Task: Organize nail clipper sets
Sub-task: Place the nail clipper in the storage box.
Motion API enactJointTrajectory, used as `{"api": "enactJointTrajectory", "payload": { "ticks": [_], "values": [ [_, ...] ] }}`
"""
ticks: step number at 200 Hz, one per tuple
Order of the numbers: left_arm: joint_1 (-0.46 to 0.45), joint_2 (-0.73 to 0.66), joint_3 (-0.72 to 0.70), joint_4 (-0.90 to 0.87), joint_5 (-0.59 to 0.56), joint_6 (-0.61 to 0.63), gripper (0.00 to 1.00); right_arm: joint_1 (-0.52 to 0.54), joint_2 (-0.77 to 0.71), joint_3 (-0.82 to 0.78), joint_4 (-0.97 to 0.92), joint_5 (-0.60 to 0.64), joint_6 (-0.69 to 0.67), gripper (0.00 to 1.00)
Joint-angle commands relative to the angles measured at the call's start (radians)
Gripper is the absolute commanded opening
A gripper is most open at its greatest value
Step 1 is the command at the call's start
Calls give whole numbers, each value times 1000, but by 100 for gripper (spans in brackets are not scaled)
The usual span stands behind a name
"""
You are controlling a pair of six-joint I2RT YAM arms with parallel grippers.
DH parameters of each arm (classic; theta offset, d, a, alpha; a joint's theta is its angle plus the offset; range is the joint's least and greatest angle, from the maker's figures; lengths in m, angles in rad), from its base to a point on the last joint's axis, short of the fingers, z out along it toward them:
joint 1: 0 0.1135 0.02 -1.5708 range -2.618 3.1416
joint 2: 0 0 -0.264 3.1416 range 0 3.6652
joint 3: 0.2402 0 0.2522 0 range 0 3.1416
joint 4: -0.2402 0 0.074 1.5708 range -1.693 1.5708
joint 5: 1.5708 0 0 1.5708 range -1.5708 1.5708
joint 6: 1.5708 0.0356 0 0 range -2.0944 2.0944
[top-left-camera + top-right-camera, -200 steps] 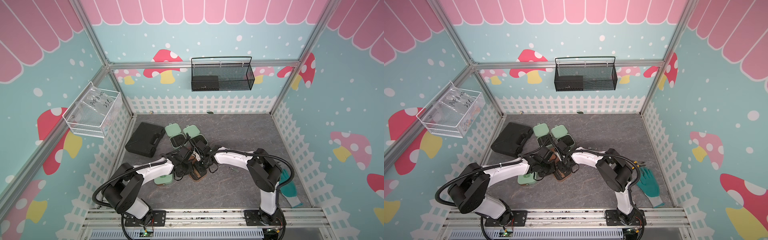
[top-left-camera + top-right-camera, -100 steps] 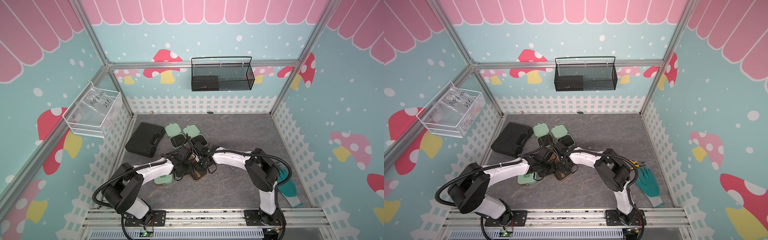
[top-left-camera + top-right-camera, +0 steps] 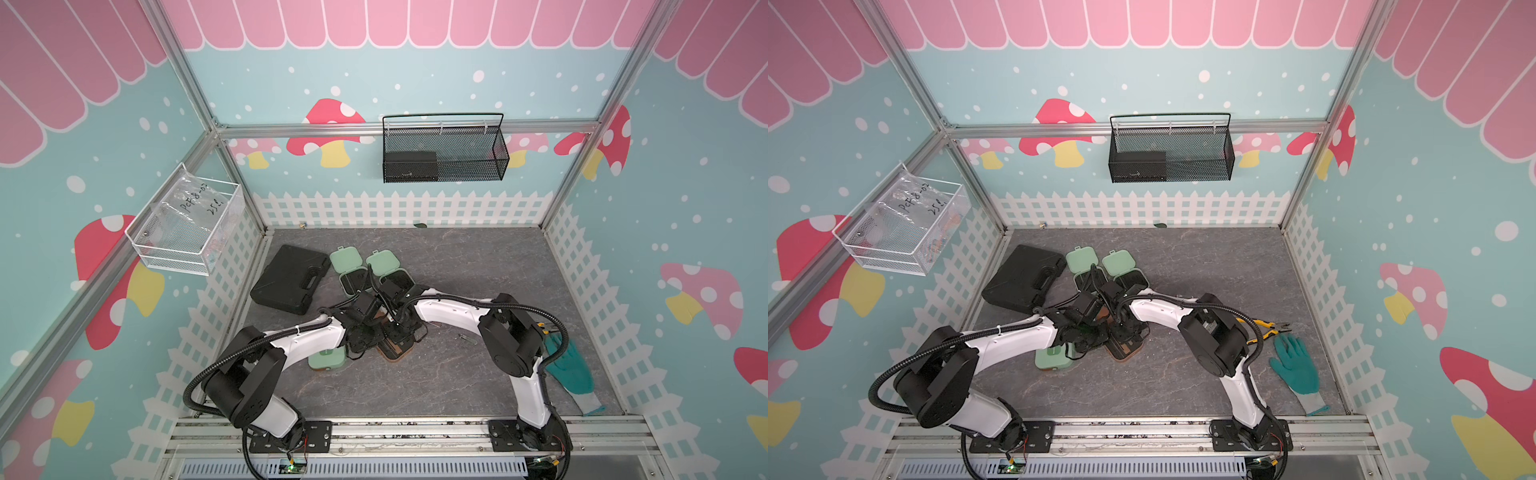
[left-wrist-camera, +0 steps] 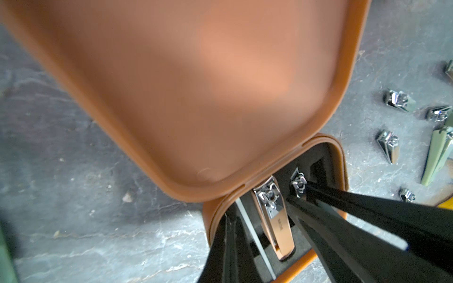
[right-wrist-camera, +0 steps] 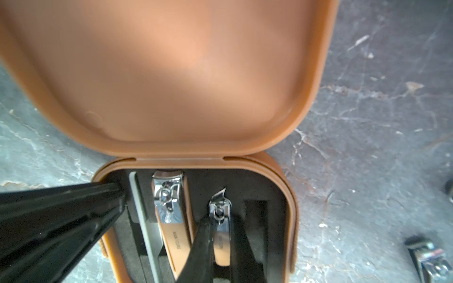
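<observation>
Tightly pinched between the two black fingers of the right gripper (image 5: 220,221) is the small clipper (image 5: 219,204), its cutting end poking out just past the fingertips over the black insert (image 5: 259,186) of the brown case (image 5: 291,220); whether it sits in its slot or hangs just above cannot be told. Just beside those fingers, on the side toward the left gripper (image 4: 229,220), the large clipper (image 5: 171,220) lies seated in its own slot, and next to that a grey nail file (image 5: 143,215) lies in a narrow groove. The left gripper is clenched, finger against finger, and its tips press on the insert in the corner of the case, just beside the file's outer edge. On the outer side of the right fingers a bare rectangular slot (image 5: 255,215) shows dark. Ahead of both sets of fingertips the lid (image 5: 171,73) stands swung open, joined to the case's rim. Farther out past the right fingers, several loose clippers (image 4: 397,100) lie scattered on the grey table (image 5: 367,98). In both top views a closed mint case (image 3: 328,359) lies just outside the left fingers, partly under that arm, two open mint cases (image 3: 347,259) sit behind both wrists, and the black case (image 3: 291,278) lies beside them, farther off.
</observation>
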State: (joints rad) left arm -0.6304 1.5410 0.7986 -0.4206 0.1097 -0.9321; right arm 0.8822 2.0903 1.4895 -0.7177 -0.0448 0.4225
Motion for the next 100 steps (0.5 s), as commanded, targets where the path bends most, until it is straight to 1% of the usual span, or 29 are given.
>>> {"api": "enactJointTrajectory", "payload": {
  "ticks": [1, 57, 74, 100],
  "values": [
    [-16, 20, -19, -48, -43, 17, 0, 13, 263, -101, -63, 202, -20, 1],
    [-17, 27, -19, -41, -39, 15, 0, 14, 342, -88, -65, 179, -42, 1],
    [-16, 28, -21, -41, -39, 15, 0, 14, 325, -80, -68, 177, -42, 3],
    [-17, 26, -21, -41, -39, 13, 0, 13, 236, -68, -72, 170, -48, 10]
  ]
}}
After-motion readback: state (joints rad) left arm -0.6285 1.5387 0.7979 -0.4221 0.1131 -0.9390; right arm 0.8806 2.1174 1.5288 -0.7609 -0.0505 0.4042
